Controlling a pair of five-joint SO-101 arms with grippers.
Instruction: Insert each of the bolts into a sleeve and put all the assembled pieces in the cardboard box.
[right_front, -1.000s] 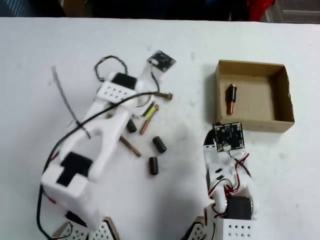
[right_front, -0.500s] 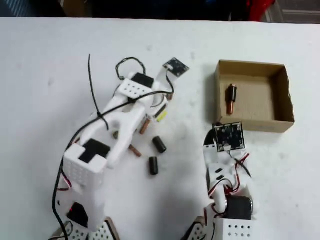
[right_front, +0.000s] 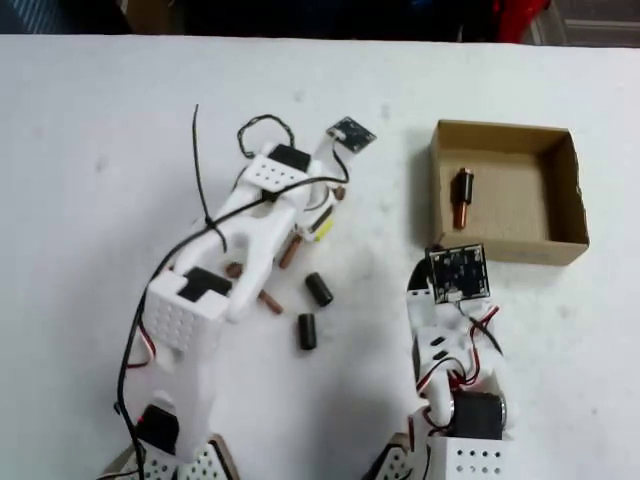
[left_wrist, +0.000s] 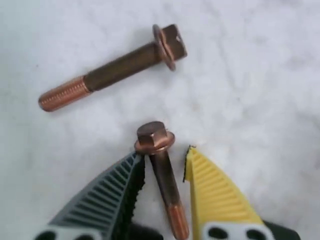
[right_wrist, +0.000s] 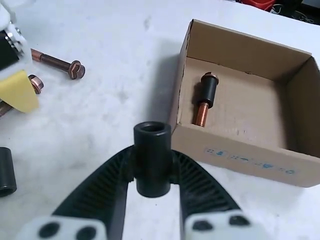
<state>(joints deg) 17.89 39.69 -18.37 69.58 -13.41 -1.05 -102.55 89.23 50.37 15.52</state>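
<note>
My left gripper (left_wrist: 164, 156) is open, its grey and yellow fingers straddling the shank of a copper bolt (left_wrist: 159, 172) that lies on the white table. A second bolt (left_wrist: 112, 67) lies just beyond the fingertips. In the high view this gripper (right_front: 322, 222) sits left of the cardboard box (right_front: 560, 200). My right gripper (right_wrist: 152, 157) is shut on an upright black sleeve (right_wrist: 151, 142), just in front of the box's (right_wrist: 240, 155) near wall. One assembled bolt and sleeve (right_wrist: 205, 97) lies inside the box.
Two loose black sleeves (right_front: 318, 289) (right_front: 306, 330) and two more bolts (right_front: 290, 250) (right_front: 265, 298) lie beside the left arm. The right arm (right_front: 450, 340) stands below the box, its camera board (right_front: 458, 272) over the gripper. A black cable (right_front: 200, 170) loops off the left arm.
The left arm has swung right and forward, bringing its gripper over the bolts nearer the box. The right arm and its sleeve have stayed still.
</note>
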